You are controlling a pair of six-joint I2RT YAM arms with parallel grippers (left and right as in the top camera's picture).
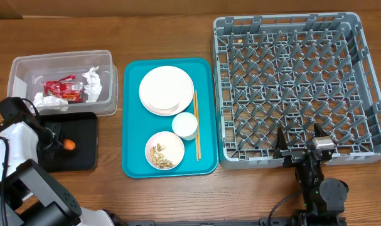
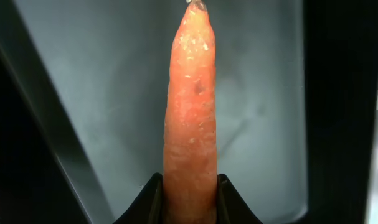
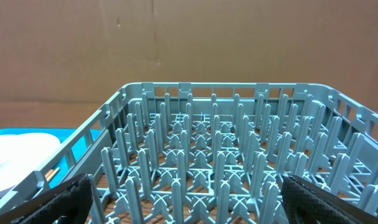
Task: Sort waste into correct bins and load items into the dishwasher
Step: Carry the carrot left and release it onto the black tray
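a brown wooden table under even light, with a plain brown cardboard backdrop behind it.

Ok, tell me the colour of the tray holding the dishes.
Teal. The tray shows best in the overhead view.

Containers: four are counted, namely one clear tub, one black tray, one teal tray and one grey dish rack.

White dishes: four are tallied, namely one plate, one smaller round dish lying on it, one cup and one bowl.

Chopsticks: two sticks are recorded as one pair.

Waste: one red wrapper is logged. Two tissue clumps are noted; the sheets per clump cannot be told. One carrot piece is counted. One heap of beige crumbs is entered; its pieces are too small to be counted.
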